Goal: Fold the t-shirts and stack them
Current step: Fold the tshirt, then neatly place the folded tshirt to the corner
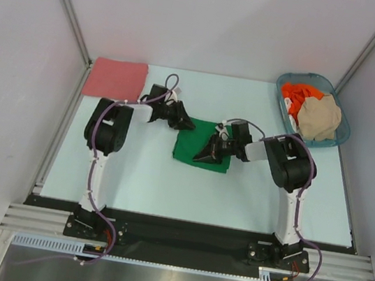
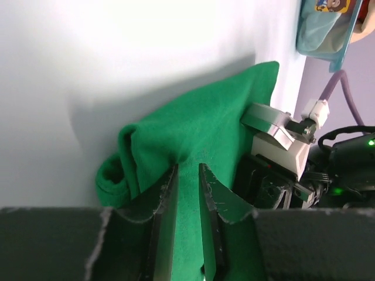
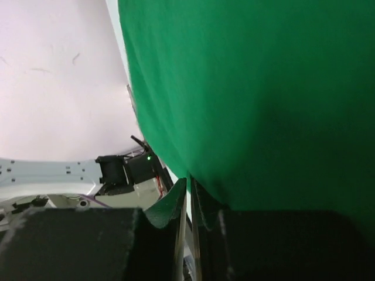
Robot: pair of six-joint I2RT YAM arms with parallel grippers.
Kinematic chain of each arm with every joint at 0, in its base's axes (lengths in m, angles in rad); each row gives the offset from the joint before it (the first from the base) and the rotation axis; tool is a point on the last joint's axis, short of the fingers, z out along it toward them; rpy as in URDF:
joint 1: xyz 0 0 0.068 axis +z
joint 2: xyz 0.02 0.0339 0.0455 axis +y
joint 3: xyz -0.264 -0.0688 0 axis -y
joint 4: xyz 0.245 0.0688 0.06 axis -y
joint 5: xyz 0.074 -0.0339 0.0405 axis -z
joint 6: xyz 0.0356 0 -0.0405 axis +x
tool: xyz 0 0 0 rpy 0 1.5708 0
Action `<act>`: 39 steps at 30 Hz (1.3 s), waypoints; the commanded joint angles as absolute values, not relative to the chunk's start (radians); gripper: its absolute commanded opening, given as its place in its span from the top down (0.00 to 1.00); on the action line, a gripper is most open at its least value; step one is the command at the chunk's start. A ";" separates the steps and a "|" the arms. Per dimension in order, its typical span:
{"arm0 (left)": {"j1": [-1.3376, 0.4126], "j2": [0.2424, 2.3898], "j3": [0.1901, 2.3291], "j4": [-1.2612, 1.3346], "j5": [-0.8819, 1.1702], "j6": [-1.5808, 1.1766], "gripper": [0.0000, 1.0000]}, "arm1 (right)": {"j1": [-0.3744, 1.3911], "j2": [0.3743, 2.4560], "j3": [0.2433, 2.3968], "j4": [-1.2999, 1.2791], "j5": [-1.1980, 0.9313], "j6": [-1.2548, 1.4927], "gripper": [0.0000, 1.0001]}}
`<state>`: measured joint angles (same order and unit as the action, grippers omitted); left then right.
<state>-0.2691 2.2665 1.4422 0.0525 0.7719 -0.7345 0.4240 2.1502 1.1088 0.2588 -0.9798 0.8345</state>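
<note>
The bright green t-shirt (image 1: 197, 145) lies partly folded in the middle of the table. My left gripper (image 1: 180, 120) is at its far left corner; in the left wrist view (image 2: 187, 175) the jaws are close together with green cloth (image 2: 205, 123) beneath them. My right gripper (image 1: 208, 155) is on the shirt's near right part, shut and empty, and the cloth (image 3: 263, 88) lies flat under it. The salmon-pink t-shirt (image 1: 115, 78) lies folded at the far left. The orange-red t-shirt (image 1: 295, 94) and the beige t-shirt (image 1: 318, 116) lie crumpled in the basket.
The blue-grey plastic basket (image 1: 283, 98) stands at the far right corner. Grey walls close in the table on the left, back and right. The right gripper's body (image 2: 278, 140) is close beside the left fingers.
</note>
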 commanded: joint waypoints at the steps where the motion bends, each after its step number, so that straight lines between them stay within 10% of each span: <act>1: -0.244 2.301 1.491 0.026 0.738 -0.675 0.74 | 0.379 2.074 0.998 0.296 -0.994 0.804 0.87; 10: -0.247 2.024 1.456 -0.192 0.681 -0.529 0.67 | 0.169 1.798 0.903 0.008 -0.976 0.635 0.83; 18: -0.363 1.724 1.012 0.047 0.678 -0.689 0.65 | 0.124 2.034 1.205 0.089 -0.882 0.724 0.81; 29: -0.304 1.847 0.821 0.232 0.706 -0.646 0.67 | 0.086 2.313 1.546 0.003 -0.796 0.664 0.73; 39: -0.298 1.422 0.841 -0.220 0.660 -0.511 0.58 | 0.190 2.099 1.769 -0.771 -0.393 0.186 0.45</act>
<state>-0.3065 1.5726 0.8280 -0.0528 0.6983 -0.5907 0.1040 2.2673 1.7344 -0.4511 -0.5869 0.4042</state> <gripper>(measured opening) 0.413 0.520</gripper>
